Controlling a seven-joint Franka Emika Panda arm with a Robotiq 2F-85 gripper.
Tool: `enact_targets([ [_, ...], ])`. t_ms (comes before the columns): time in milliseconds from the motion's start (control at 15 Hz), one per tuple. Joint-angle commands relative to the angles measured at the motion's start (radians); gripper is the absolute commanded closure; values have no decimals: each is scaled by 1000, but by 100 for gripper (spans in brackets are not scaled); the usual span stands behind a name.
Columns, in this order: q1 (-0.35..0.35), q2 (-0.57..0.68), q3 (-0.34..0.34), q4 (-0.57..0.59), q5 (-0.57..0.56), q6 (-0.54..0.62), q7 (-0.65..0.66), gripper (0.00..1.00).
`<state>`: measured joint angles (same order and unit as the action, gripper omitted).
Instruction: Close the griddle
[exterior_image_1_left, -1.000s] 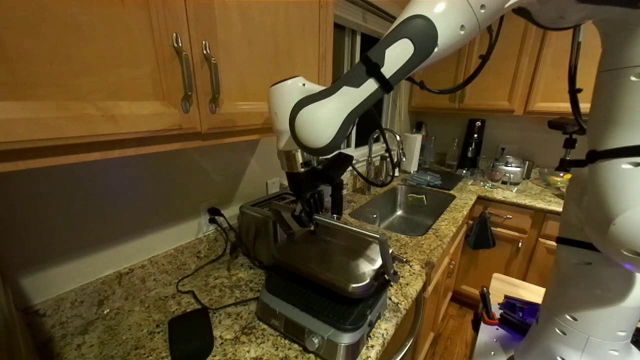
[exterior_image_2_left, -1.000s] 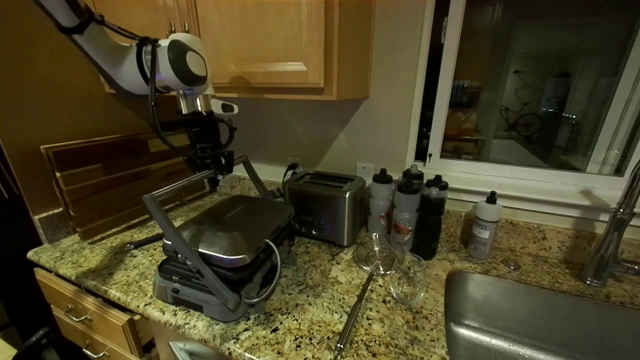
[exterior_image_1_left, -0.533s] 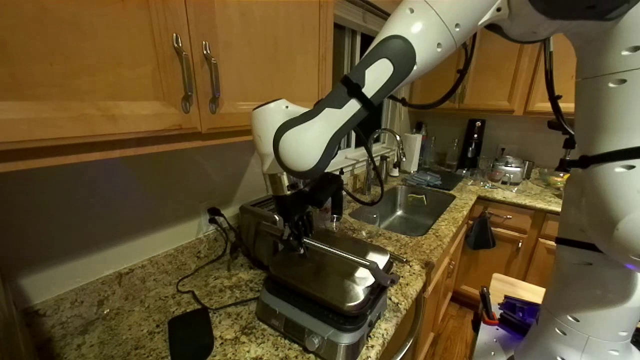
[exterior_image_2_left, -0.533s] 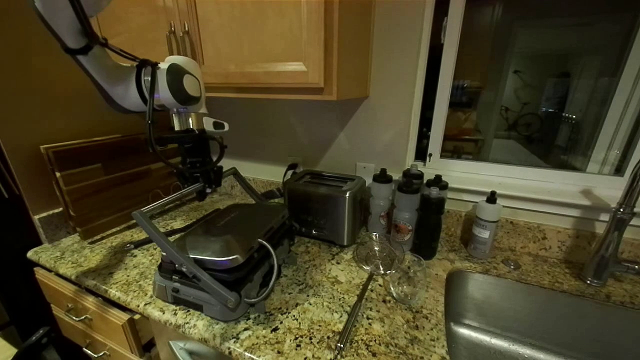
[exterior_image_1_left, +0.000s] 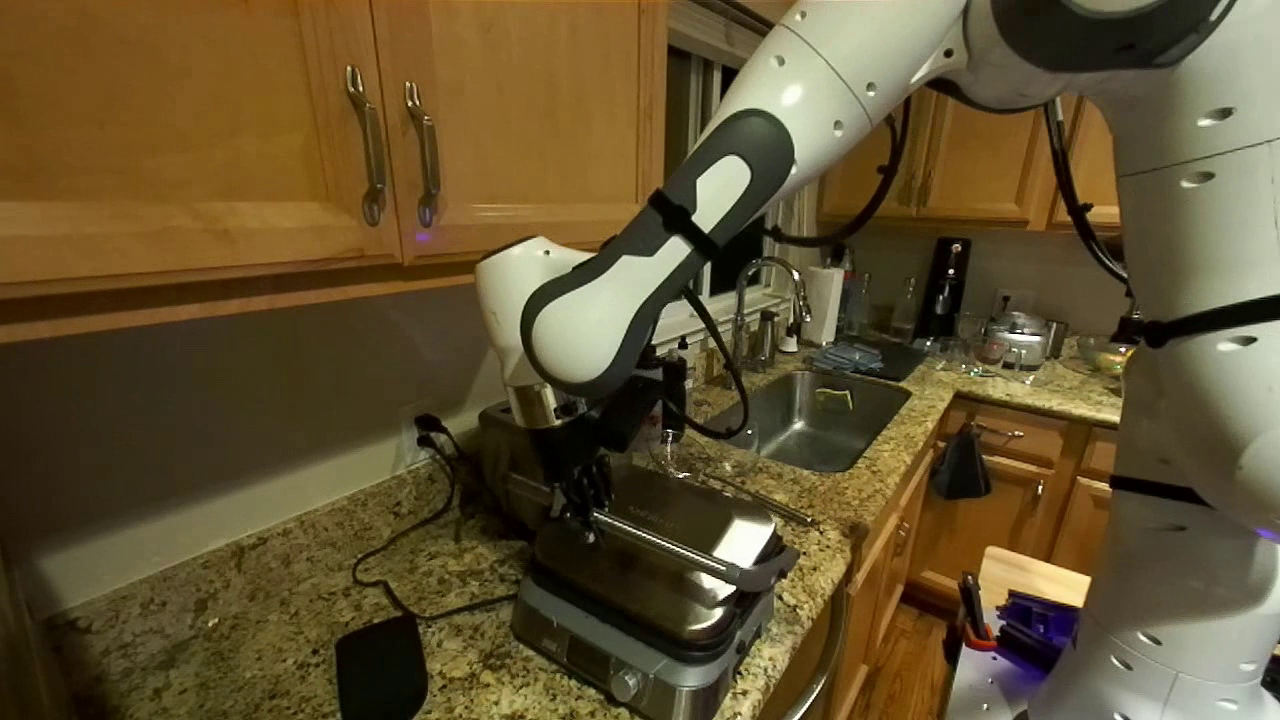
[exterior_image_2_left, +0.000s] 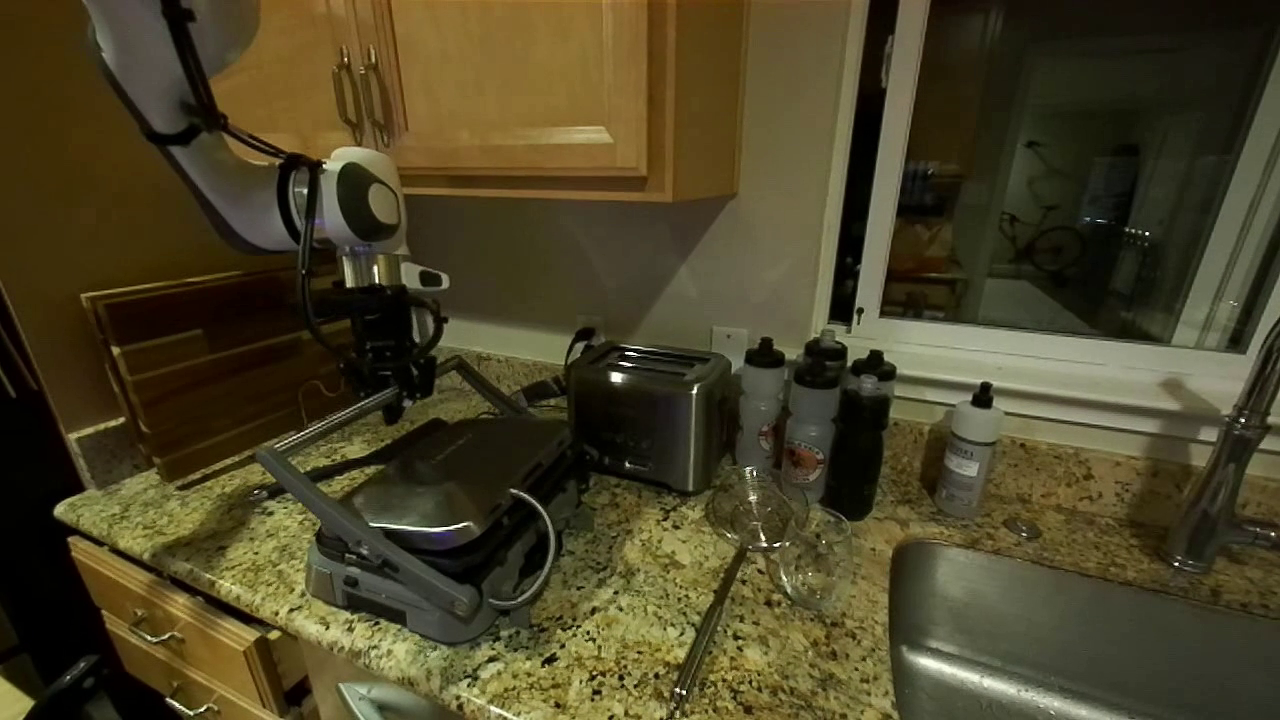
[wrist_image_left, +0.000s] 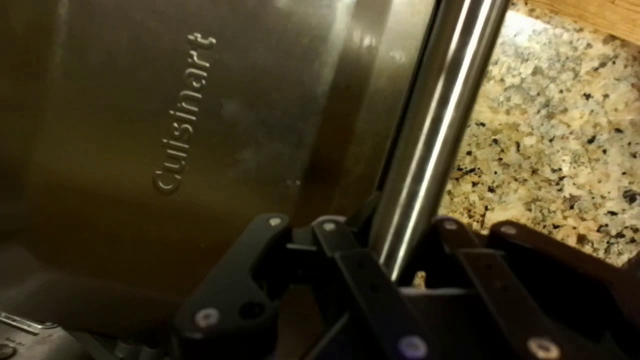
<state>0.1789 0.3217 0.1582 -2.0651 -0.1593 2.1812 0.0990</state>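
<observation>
Griddle (exterior_image_1_left: 650, 580) sits on the granite counter (exterior_image_1_left: 250, 610), toaster (exterior_image_2_left: 650, 425) just beside it on the wall (exterior_image_2_left: 600, 265) side. Lid (exterior_image_2_left: 450, 480) lies low over the base (exterior_image_1_left: 575, 635); how snugly it seats, you can't tell. Handle (wrist_image_left: 437, 140) tilts up on its side struts (exterior_image_2_left: 365, 535); your wrist view has it running along the edge of the lid's "Cuisinart" face.

Your gripper (wrist_image_left: 402, 230) points down onto the handle, nearer its wall-side end, in both exterior views. Jaws drawn in on the handle, fingers (wrist_image_left: 370, 285) to either side, about its thickness between them; tips hidden from you.

Farther out: black pad (exterior_image_1_left: 380, 668) flat near the griddle. Bottles (exterior_image_2_left: 808, 440) clustered just past the toaster. Rod (exterior_image_2_left: 708, 640) and glasses (exterior_image_2_left: 815, 570) between griddle and sink (exterior_image_1_left: 825, 445). Soap bottle (exterior_image_2_left: 968, 460) behind the sink. Wooden board (exterior_image_2_left: 230, 370) on edge at the counter's end.
</observation>
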Motion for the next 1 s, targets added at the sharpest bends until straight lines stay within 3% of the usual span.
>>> enact_targets([
  [0, 36, 39, 12, 75, 3, -16, -20, 97],
  [333, 52, 68, 10, 107, -18, -35, -34, 97],
  [400, 55, 61, 8, 108, -24, -56, -30, 93],
  [467, 58, 54, 6, 108, -29, -76, -22, 68],
  [600, 66, 36, 4, 106, -48, -109, -12, 63],
  [933, 74, 10, 1, 120, -72, -144, 11, 30],
])
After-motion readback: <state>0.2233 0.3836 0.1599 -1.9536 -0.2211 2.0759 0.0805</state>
